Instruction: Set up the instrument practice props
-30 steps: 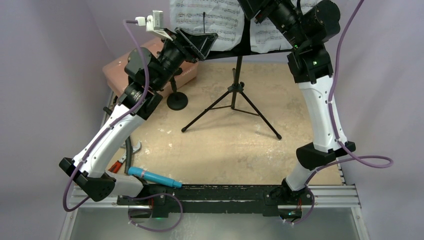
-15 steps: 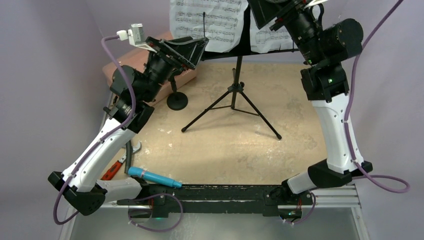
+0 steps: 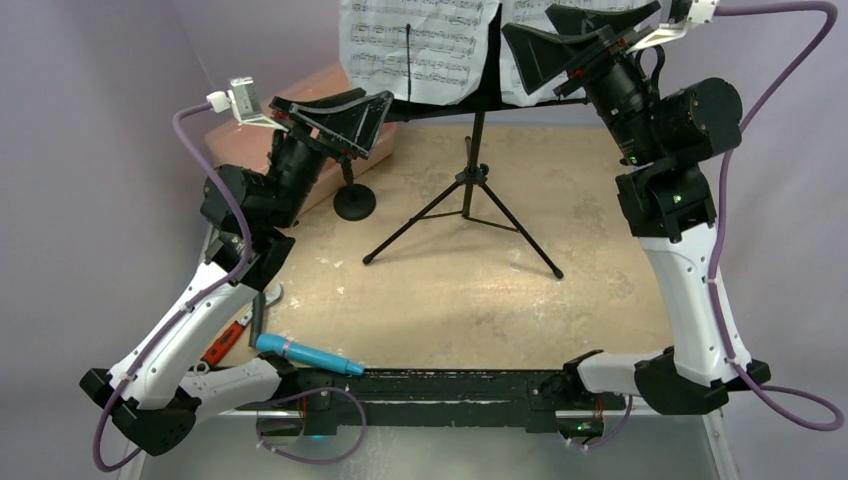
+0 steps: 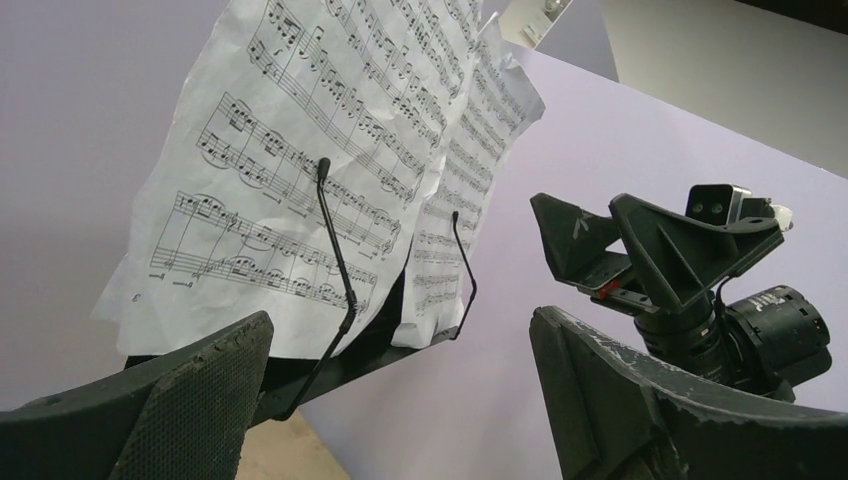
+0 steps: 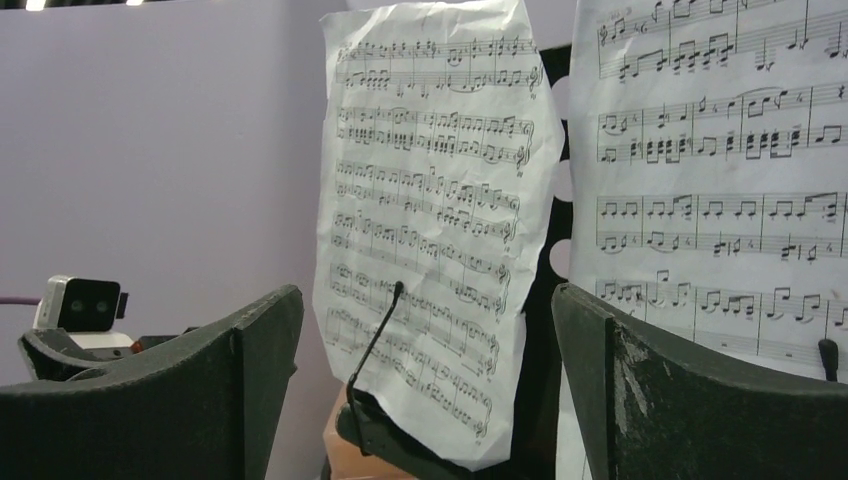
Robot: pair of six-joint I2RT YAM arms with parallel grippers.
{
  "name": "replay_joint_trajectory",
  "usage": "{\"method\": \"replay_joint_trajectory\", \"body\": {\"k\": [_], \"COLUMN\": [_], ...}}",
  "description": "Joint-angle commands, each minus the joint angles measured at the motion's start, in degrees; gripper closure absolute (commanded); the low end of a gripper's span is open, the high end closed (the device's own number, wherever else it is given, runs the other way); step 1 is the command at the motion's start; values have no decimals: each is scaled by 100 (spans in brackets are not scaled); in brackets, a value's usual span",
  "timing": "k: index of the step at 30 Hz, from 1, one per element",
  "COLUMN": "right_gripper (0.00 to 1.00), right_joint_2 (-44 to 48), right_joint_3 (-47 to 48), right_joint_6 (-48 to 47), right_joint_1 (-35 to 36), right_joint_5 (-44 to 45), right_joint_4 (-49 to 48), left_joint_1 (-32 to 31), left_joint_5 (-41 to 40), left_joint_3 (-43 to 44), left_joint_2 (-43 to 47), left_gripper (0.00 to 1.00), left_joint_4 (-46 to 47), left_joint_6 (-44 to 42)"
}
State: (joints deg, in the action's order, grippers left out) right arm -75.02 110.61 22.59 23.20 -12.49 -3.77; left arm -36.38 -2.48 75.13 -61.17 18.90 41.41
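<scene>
The black tripod music stand (image 3: 470, 195) stands at the back middle. Two white sheet-music pages rest on its desk, one on the left (image 3: 415, 45) and one on the right (image 3: 518, 60), each behind a thin wire arm. My left gripper (image 3: 372, 122) hangs open just left of the desk's lower edge, holding nothing; through its fingers (image 4: 170, 400) I see both pages (image 4: 300, 170). My right gripper (image 3: 530, 35) is open in front of the right page, apart from it (image 5: 710, 170). The small round-based mic stand (image 3: 354, 203) stands under the left arm. The cyan-blue microphone (image 3: 305, 354) lies at the near edge.
A pink box (image 3: 250, 130) sits at the back left behind the left arm. A red-handled tool (image 3: 225, 340) lies near the left arm's base. The tripod legs (image 3: 520, 240) spread across the middle. Purple walls close in on three sides.
Both grippers opened wide and drew back from the pages, the left arm moving left and the right arm moving right. Both pages stayed on the stand.
</scene>
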Motion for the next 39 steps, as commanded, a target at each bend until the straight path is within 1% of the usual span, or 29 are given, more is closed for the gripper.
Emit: {"method": "replay_joint_trajectory", "body": {"k": [1,6,11,17,22,24,28,32,35,39], "right_gripper": [2,2,2,2,2,2,2,2,2,2], "right_joint_2": [330,603,909,1413,1830,1971,2310,2695,2968,3275], "right_joint_3": [-231,-477,-737,-1318,-1900,-2179,-2732,-3311,-3734,-4271], "right_joint_6": [185,101,-50,-344,-463,-461,-453,-490,-508,-491], "right_joint_1": [18,23,18,18,18,18,22,22,22,18], "right_joint_5": [34,-25,-81,-254,-413,-558,-743,-711,-561,-421], "right_joint_4": [-1,357,857,1295,1549,1655,1942,2251,2415,2512], "left_joint_1": [0,2,6,6,2,8,6,4,2,3], "left_joint_5": [-131,-195,-337,-850,-1368,-1547,-1813,-1984,-2085,-2105], "left_joint_3": [-236,-510,-780,-1161,-1406,-1551,-1963,-2365,-2593,-2718], "left_joint_2": [264,591,1078,1851,2313,2411,2478,2315,2080,1664], "left_gripper": [1,1,1,1,1,1,1,1,1,1], "left_joint_4": [221,112,-414,-1423,-2591,-3011,-3705,-4143,-4287,-4303], "left_joint_6": [116,90,-110,-263,-249,-120,238,753,1115,1349]}}
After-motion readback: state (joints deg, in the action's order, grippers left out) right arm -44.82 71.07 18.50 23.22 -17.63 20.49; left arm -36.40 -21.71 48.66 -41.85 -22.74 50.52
